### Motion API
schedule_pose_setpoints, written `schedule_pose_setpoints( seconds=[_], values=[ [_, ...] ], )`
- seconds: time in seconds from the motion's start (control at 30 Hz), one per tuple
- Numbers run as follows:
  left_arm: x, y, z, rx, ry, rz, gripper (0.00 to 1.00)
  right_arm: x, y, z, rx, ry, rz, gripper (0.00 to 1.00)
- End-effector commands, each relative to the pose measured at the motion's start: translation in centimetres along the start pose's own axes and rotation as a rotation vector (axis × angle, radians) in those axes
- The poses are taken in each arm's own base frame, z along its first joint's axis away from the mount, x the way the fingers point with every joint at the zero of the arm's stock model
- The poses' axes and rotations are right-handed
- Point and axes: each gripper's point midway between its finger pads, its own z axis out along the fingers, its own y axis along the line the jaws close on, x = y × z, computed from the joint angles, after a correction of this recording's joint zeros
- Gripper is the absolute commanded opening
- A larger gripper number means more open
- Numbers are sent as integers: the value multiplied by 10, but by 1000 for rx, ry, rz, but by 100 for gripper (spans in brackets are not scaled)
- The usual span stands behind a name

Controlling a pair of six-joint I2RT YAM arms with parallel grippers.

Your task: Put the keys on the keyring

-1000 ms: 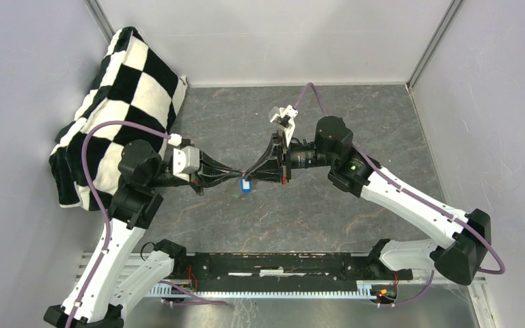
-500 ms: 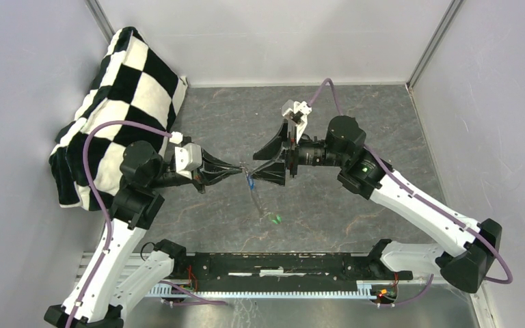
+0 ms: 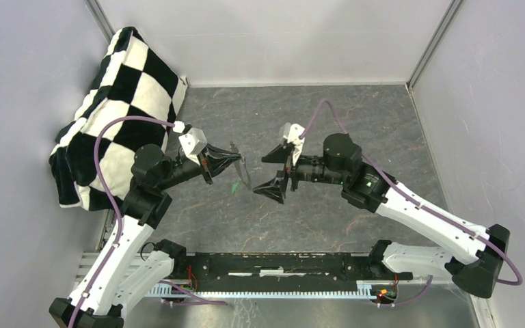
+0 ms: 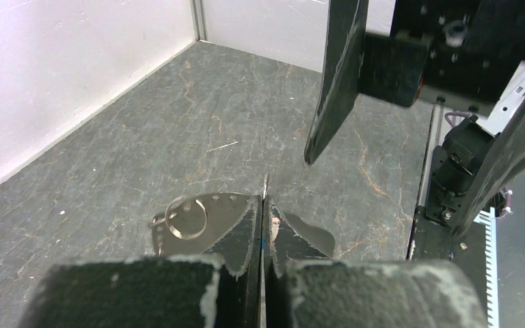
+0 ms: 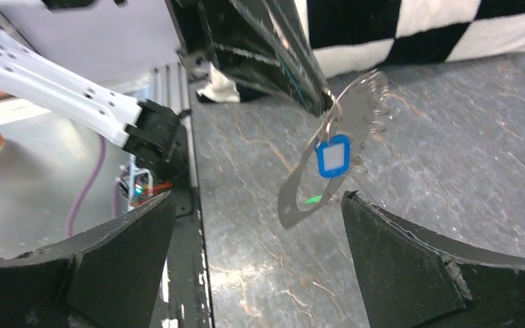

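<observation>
Right jaws back — clear gap beside keyring point(image 5: 289, 199)

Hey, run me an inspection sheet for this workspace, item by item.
Surface: grey marbled table.
Job's things: keyring hangs from the left gripper; blue key dangles against it; green key sits low beside it, cannot tell whether it is threaded.
Clutter: checkered cushion, far left corner.
Grippers: left shut on keyring; right gripper open, facing the ring, not touching.
Cables: purple cables, one looped along each arm.
Surroundings: pale walls; black rail with wires and a white toothed strip along the front edge.
</observation>
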Motion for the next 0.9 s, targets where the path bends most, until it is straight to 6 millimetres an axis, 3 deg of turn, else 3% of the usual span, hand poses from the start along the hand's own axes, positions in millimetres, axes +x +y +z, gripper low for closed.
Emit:
schedule_pose_setpoints(
  seconds=[0.0, 0.27, 0.47, 0.63, 0.87],
  values=[
    [-31, 1, -1, -25, -90, 35, 2, 22, -22, 9, 126, 62, -103, 98],
    [-32, 5, -1, -46, -93, 54, 2, 31, -19, 36, 198, 38, -99, 98],
    [-31, 8, -1, -58, -94, 58, 2, 46, -12, 45, 229, 15, -21, 98],
    [-31, 10, -2, -78, -104, 46, 2, 47, -4, 53, 226, -2, -6, 98],
    [-32, 17, -4, -121, -106, 42, 2, 41, -12, 55, 332, -43, 6, 98]
  ],
)
